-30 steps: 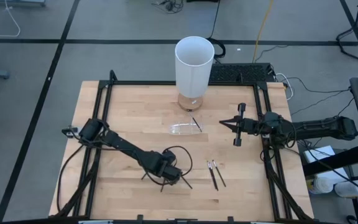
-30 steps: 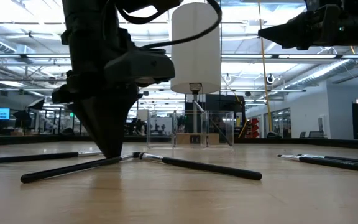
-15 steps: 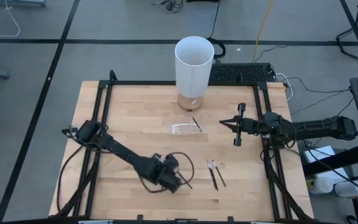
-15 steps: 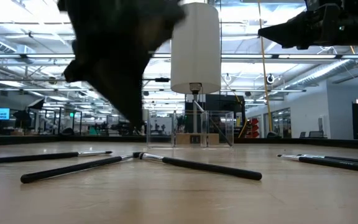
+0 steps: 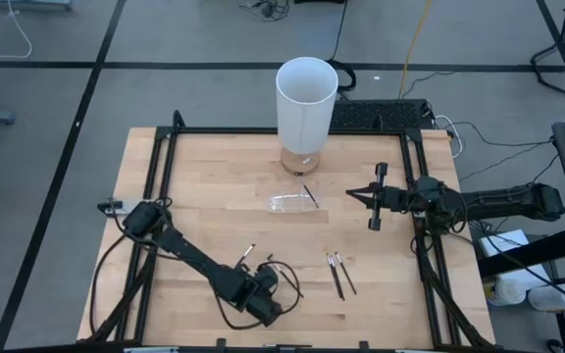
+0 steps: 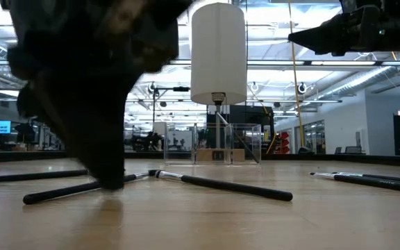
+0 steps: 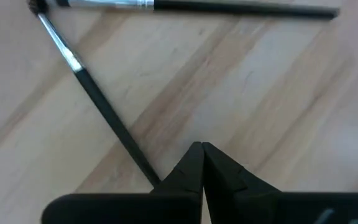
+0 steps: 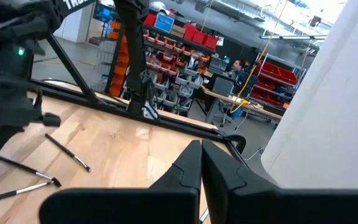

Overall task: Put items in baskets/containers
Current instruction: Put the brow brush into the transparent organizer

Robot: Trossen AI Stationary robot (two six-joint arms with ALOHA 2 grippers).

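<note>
Several thin dark sticks (image 5: 284, 277) with paler tips lie flat on the wooden table; a pair (image 5: 339, 275) lies farther right. One more stick (image 5: 309, 196) leans slanted inside the clear container (image 5: 287, 203), which stands in front of the tall white cylinder (image 5: 307, 98). My left gripper (image 5: 266, 299) is shut and points down at the table near its near edge, close to two sticks (image 7: 104, 118). In the low view it is a dark blur (image 6: 106, 182). My right gripper (image 5: 351, 193) is shut and hovers right of the container, holding nothing. My left gripper (image 7: 202, 148) comes from above with shut fingers. The handle end (image 7: 145, 168) of one stick lying on the table runs under the outer side of one finger and is hidden there. Whether the finger touches it, I cannot tell. Nothing sits between the fingers.
A black metal frame (image 5: 155, 196) borders the table on the left, right and far sides. Bare wood lies left of the container and along the far left. Cables (image 5: 233, 314) loop around the left arm's wrist near the near edge.
My left gripper has lifted off the table by the sticks, moved toward the table's near edge and come down again, closing fully on the way. The sticks lie where they were. One stick that the arm covered before now shows.
</note>
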